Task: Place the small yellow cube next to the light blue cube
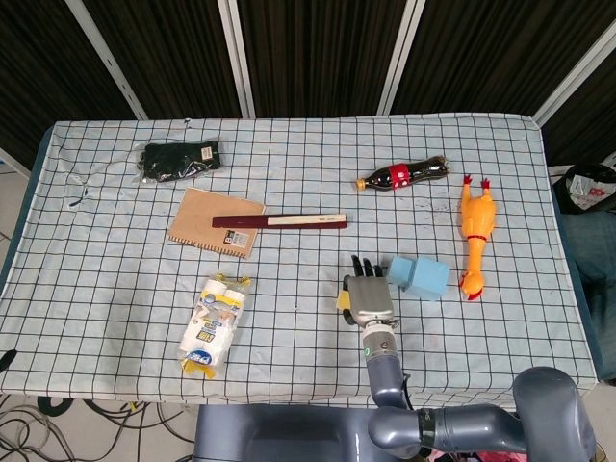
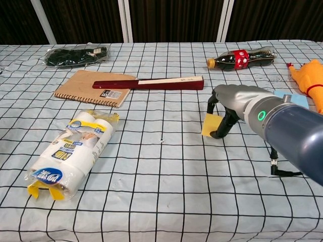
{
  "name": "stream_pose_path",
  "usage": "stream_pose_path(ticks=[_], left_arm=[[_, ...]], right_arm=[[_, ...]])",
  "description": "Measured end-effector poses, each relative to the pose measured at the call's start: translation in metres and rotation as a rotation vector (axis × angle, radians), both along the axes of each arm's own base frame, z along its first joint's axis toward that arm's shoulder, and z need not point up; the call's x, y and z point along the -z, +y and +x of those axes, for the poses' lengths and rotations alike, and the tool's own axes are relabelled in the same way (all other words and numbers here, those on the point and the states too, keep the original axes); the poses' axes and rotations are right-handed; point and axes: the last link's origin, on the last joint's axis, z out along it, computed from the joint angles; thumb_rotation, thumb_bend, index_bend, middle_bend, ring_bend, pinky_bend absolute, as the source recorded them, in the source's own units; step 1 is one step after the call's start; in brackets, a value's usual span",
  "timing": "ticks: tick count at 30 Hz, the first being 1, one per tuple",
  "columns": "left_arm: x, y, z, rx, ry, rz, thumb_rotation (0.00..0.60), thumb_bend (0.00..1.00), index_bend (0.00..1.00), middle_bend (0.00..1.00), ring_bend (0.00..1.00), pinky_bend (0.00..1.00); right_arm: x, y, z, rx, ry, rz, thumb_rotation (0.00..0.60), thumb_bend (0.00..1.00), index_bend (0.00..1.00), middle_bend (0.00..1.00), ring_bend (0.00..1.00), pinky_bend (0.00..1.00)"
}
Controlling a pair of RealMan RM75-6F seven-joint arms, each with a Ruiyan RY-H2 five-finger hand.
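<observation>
Yellow was the colour of the small cube (image 2: 210, 124), pinched in the right hand (image 2: 225, 108) just left of the light blue cube (image 1: 419, 276) — maybe a bit off the table cloth (image 1: 289, 318), though that was hard to tell. It could slip out, because the fingers (image 2: 218, 129) only held its edges. The left hand was not seen. Counted from left to right — one tissue pack (image 1: 214, 322), one yellow cube, two blue cubes, one rubber chicken (image 1: 475, 236).
</observation>
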Motion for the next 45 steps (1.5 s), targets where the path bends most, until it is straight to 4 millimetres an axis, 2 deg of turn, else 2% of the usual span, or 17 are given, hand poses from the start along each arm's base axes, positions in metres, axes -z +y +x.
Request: stream_pose_path(ticks=[8,15,22,33,45], left_arm=[[0.000,0.000,0.000,-0.001,0.003,0.002,0.600,0.04,0.20,0.06,0.00,0.00],[0.001,0.001,0.000,-0.009,0.011,0.010,0.600,0.04,0.20,0.06,0.00,0.00],[0.001,0.001,0.000,-0.013,0.017,0.016,0.600,0.04,0.20,0.06,0.00,0.00],[0.001,0.001,0.000,-0.011,0.014,0.012,0.600,0.04,0.20,0.06,0.00,0.00],[0.001,0.001,0.000,-0.014,0.019,0.015,0.600,0.04,0.20,0.06,0.00,0.00]], right_arm=[[-0.031,-0.032,0.011,0.007,-0.028,-0.041,0.600,0.24,0.45,0.00,0.00,0.09],[-0.040,-0.072,-0.007,0.081,0.035,-0.029,0.600,0.24,0.45,0.00,0.00,0.09],[-0.042,-0.098,-0.020,0.122,0.087,-0.042,0.600,0.24,0.45,0.00,0.00,0.09],[-0.026,-0.101,-0.028,0.164,0.067,-0.012,0.600,0.24,0.44,0.00,0.00,0.09],[-0.020,-0.098,-0.039,0.164,0.083,-0.007,0.600,0.24,0.45,0.00,0.00,0.09]])
